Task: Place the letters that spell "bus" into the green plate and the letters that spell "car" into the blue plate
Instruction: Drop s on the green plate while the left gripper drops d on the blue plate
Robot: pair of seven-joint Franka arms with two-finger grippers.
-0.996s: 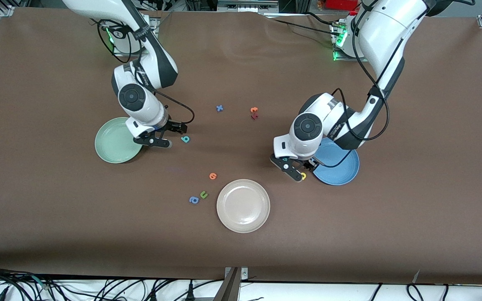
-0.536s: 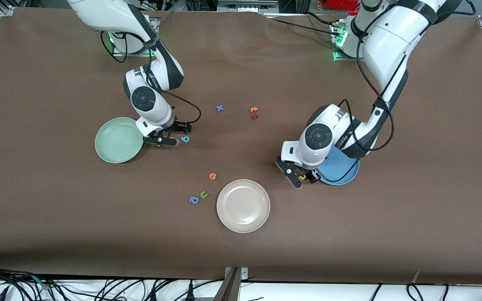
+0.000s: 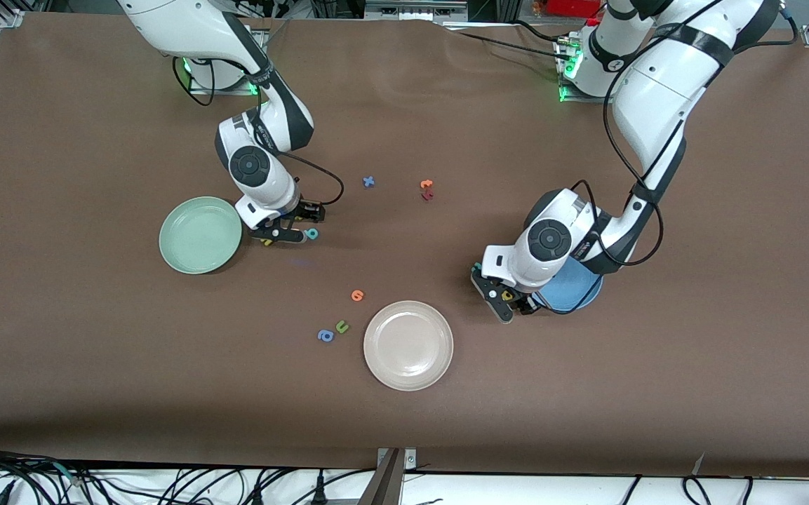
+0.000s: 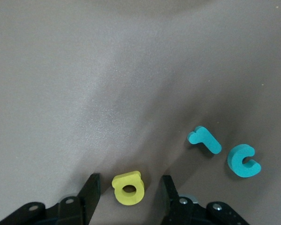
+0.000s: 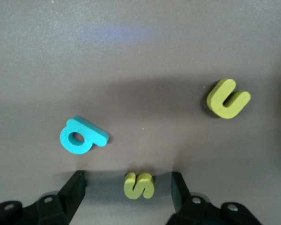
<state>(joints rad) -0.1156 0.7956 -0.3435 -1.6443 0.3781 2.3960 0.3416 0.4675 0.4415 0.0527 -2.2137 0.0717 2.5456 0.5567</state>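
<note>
Evidently we had both tools open, left tool (image 4: pixel 127 187) straddling the yellow "a" (image 4: pixel 129 188) beside the blue plate (image 3: pixel 576 289), right tool (image 5: pixel 126 187) straddling the yellow "s" (image 5: pixel 139 185) beside the green plate (image 3: pixel 186 235), on the surface (image 3: pixel 95 365); centring each letter before closing seemed best.

We see the teal "b" (image 5: pixel 81 137), yellow "s" (image 5: pixel 139 185) and yellow "u" (image 5: pixel 228 99) lying flat on the table just beside the empty green plate (image 3: pixel 200 235). The yellow "a" (image 4: pixel 129 188), thin teal "r" (image 4: pixel 204 139) and teal "c" (image 4: pixel 243 161) lie flat beside the blue plate (image 3: pixel 576 289).
</note>
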